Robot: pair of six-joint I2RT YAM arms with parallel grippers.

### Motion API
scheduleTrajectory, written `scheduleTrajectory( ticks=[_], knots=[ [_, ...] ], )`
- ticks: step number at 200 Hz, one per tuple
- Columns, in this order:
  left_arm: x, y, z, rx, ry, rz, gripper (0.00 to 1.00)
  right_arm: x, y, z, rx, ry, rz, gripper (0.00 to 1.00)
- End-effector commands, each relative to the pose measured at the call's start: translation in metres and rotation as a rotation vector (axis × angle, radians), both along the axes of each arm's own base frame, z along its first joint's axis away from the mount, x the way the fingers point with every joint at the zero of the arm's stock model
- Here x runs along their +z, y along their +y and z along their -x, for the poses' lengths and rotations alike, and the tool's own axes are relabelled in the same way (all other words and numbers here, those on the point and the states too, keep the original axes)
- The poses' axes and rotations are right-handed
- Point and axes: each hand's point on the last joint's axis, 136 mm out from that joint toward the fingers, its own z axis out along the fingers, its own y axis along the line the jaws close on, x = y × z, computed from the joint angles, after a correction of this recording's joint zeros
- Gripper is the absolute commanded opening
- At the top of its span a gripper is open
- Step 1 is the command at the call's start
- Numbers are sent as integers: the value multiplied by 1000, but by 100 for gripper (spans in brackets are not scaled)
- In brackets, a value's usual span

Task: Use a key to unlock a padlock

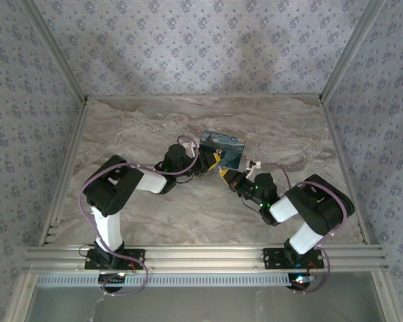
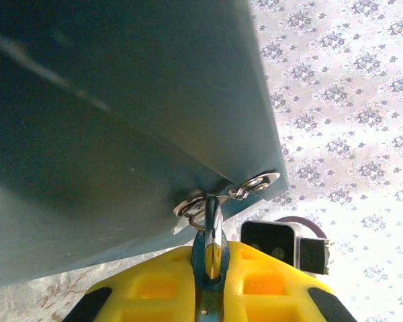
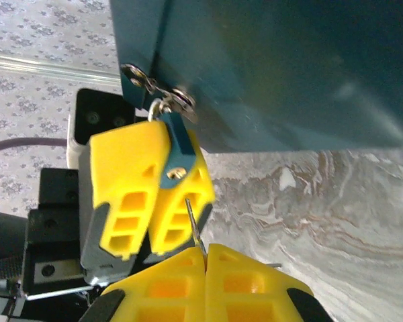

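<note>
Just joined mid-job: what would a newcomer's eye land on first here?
The bright yellow left end effector is clamped on the blue padlock, which hangs from the hasp of a teal box in the middle of the table. Just below, the right end effector pinches a key, with its blade aimed up at the padlock.

Left arm (image 1: pixel 114 191) and right arm (image 1: pixel 312 208): black joint housings and white link sections, both alike. Lilac cables (image 1: pixel 80 196) loop along each. My bases (image 1: pixel 113 256) are black. A green lamp (image 1: pixel 256 190) is lit on my right forearm. Left tool (image 2: pixel 211 261) and right tool (image 3: pixel 205 253): yellow moulded fingers (image 3: pixel 161 288) with rectangular recesses and black outer corners. Behind the left tool is a black bracket (image 3: pixel 50 228) showing screw heads.
</note>
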Motion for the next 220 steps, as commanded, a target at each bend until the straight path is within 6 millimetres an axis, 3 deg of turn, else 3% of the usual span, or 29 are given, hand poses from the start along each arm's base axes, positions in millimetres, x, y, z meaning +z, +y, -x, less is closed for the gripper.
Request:
scheduleTrajectory(
  ticks=[1,106,220],
  knots=[
    [33,-7,2,-32,-81,76,11,8,-2,3,-15,-17,-9,0],
    [31,-7,3,-32,-76,82,11,16,8,-14,-12,-40,-11,0],
    [28,-7,3,-30,-69,88,11,18,1,-18,-34,-45,-27,0]
  ],
)
